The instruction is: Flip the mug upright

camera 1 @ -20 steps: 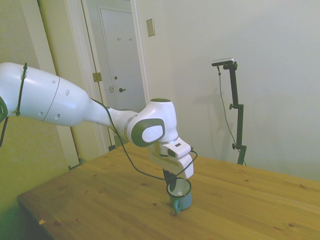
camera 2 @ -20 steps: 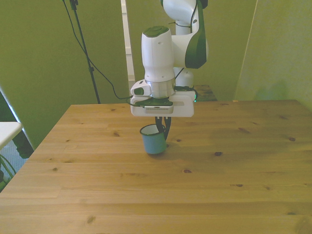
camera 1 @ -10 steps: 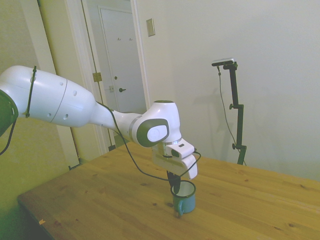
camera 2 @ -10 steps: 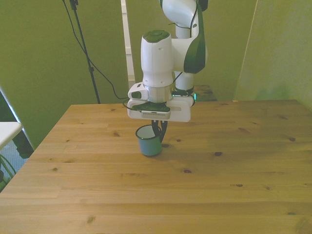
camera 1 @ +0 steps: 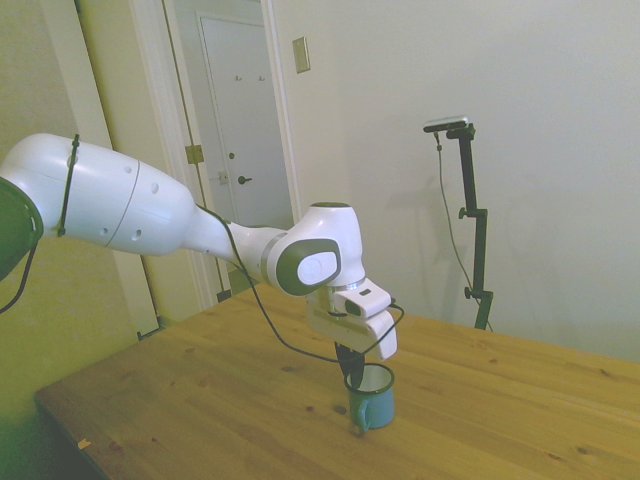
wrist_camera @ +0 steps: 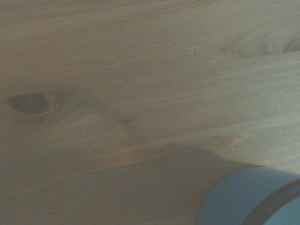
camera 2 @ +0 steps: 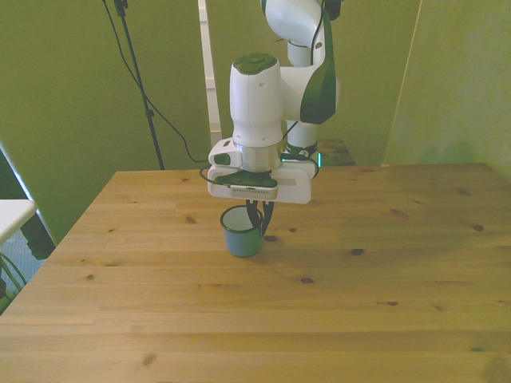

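Observation:
The teal mug (camera 2: 242,235) stands upright with its mouth up, near the middle of the wooden table (camera 2: 335,303). Its base is at or just above the tabletop. In the side view the mug (camera 1: 372,402) shows its small loop handle low on the side nearer that camera. My gripper (camera 2: 257,217) points straight down, and its dark fingers are shut on the mug's rim on the front view's right. The side view shows the gripper (camera 1: 350,368) pinching that rim from above. A blurred part of the mug's wall and dark rim (wrist_camera: 248,197) also fills a corner of the wrist view.
Bare wooden planks with dark knots (camera 2: 357,252) spread around the mug on every side. A white surface edge (camera 2: 12,214) stands beyond the table's corner at the front view's left. A closed door (camera 1: 240,120) is behind the arm in the side view.
The gripper has carried the mug a little toward the front view's left and slightly lower. The mug stays upright in the grip.

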Motion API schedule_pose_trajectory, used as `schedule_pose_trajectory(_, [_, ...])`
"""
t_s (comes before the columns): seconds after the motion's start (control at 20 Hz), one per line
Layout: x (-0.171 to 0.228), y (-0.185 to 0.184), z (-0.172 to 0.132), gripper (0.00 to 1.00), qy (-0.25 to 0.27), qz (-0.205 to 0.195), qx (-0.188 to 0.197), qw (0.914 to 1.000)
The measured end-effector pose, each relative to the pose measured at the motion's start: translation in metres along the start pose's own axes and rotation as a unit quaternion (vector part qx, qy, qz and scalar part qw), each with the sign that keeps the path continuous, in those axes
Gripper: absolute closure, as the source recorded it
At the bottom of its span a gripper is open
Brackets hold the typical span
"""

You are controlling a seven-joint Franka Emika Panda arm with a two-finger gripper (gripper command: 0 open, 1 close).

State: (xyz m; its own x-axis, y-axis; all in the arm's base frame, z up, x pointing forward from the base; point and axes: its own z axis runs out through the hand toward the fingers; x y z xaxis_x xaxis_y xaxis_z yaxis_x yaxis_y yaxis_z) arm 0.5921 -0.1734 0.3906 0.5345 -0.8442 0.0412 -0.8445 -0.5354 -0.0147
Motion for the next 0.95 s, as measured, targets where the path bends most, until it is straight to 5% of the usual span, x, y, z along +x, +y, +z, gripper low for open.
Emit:
schedule_pose_trajectory(0.65, [-0.057,0.067,-0.073,0.0,0.019,-0.018,0.037,0.999])
schedule_pose_trajectory(0.95, [-0.112,0.099,-0.059,0.0,0.035,-0.038,0.052,0.9973])
